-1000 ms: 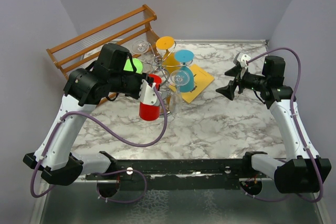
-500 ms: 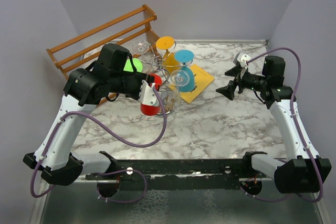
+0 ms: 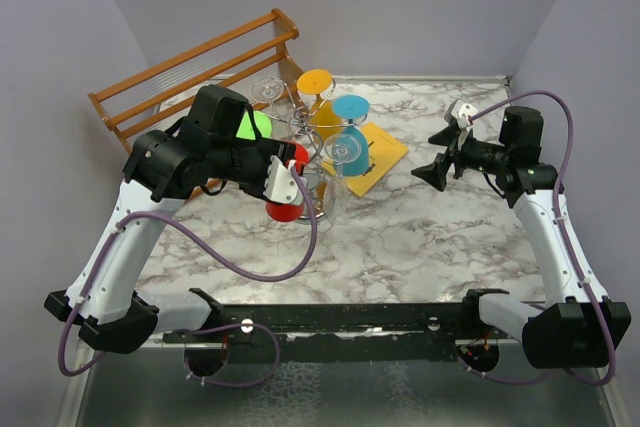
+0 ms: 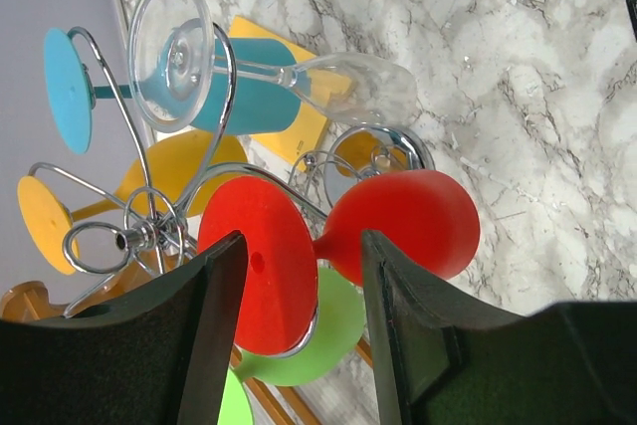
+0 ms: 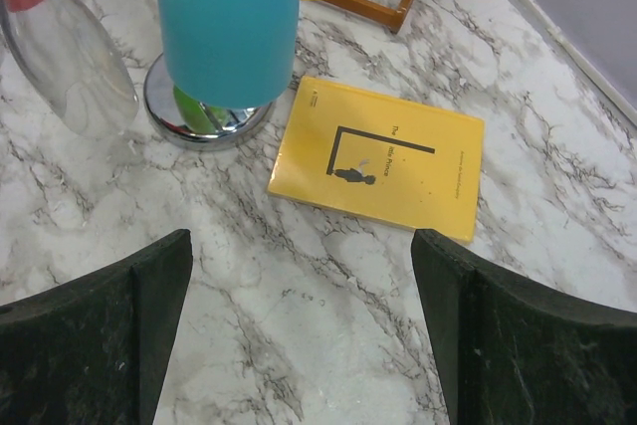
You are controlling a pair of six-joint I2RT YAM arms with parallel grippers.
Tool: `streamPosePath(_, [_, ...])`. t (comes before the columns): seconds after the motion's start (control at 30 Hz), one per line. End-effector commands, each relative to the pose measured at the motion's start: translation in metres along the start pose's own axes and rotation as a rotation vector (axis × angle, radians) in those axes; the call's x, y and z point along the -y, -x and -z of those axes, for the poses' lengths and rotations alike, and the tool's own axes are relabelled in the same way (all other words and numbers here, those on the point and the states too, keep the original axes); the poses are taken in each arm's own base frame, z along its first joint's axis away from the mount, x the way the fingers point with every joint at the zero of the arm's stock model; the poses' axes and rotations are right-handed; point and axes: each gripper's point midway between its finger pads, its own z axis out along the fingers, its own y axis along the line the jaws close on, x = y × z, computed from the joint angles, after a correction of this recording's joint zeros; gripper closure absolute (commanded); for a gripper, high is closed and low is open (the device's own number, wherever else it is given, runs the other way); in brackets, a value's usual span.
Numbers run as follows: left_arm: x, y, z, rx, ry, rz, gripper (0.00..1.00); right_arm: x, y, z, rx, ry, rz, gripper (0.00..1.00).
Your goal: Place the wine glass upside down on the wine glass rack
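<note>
A red wine glass (image 4: 408, 221) hangs upside down on the chrome wine glass rack (image 4: 139, 238), its round foot (image 4: 264, 266) resting in a wire loop and its bowl pointing at the table. My left gripper (image 4: 304, 246) stands open around the stem, one finger on each side with a gap showing. From above, the red glass (image 3: 286, 209) hangs just under the left gripper (image 3: 283, 179) at the rack's (image 3: 305, 127) near left side. My right gripper (image 3: 440, 162) is open and empty, to the right of the rack above the marble.
Clear (image 4: 299, 77), teal (image 4: 249, 97), yellow (image 4: 179, 166) and green (image 4: 299, 345) glasses also hang on the rack. A yellow book (image 5: 378, 156) lies right of the rack's round base (image 5: 204, 111). A wooden slatted shelf (image 3: 190, 72) stands at the back left.
My left gripper's jaws have spread apart from the red glass's stem. The glass now hangs from the wire loop. The right arm has not moved.
</note>
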Motion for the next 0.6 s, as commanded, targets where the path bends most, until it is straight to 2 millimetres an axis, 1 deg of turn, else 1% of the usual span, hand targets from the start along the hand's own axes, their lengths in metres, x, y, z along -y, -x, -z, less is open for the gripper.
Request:
streamPosePath(0.0, [0.0084,0.0086,-0.0031,0.052,-0.038,0.006,0.46,0.0015,-0.0003,0.0007,-0.001,-0.014,0.021,0.09])
streamPosePath(0.3, [0.0111,0.0137,-0.0011,0.074,-0.042,0.004,0.33,0.0017,0.0002,0.0007,0.000,-0.015,0.021,0.09])
streamPosePath(0.5, [0.0133,0.0168,-0.0006,0.090,-0.046,0.006,0.21,0.0016,-0.0006,0.0005,-0.002,-0.014,0.014,0.09])
streamPosePath(0.57, [0.0131,0.0178,-0.0011,0.096,-0.045,0.012,0.16,0.0015,0.0003,0.0011,-0.001,-0.016,0.020,0.09])
